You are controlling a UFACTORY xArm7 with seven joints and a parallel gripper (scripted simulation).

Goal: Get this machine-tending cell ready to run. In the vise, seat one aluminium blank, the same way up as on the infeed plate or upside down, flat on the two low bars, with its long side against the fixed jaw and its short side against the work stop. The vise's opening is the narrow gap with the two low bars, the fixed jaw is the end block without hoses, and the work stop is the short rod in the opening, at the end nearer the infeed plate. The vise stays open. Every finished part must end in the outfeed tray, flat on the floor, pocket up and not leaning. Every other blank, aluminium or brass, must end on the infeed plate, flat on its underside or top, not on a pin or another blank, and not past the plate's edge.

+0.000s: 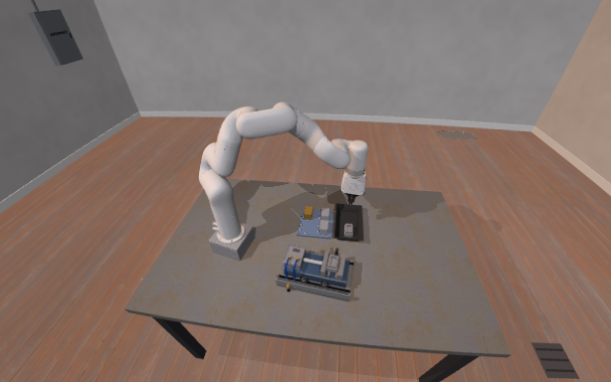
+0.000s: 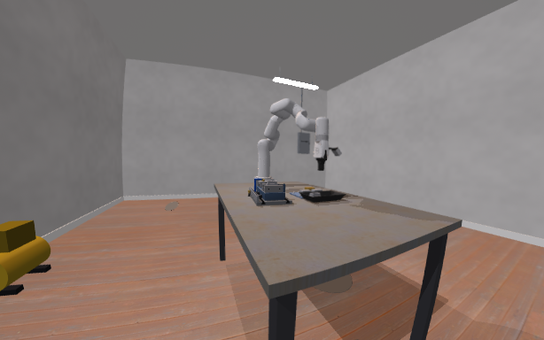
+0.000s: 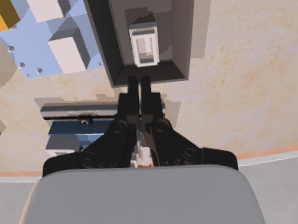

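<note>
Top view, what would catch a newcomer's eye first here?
The big white arm arches from its base at the table's left over to the black outfeed tray, its shut gripper hanging empty above the tray's far end. A finished part lies in the tray's near end, and the blue vise sits nearer the table's front edge.

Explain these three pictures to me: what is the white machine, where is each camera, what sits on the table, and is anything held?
The white machine is a jointed robot arm bolted to a grey table. One camera looks down from above, one stands across the room, one rides on the wrist. Its gripper is shut and holds nothing, hanging above a black outfeed tray with one finished part inside. Beside the tray lies a blue infeed plate carrying a brass blank and grey blanks. Nearer the camera stands a blue vise.
</note>
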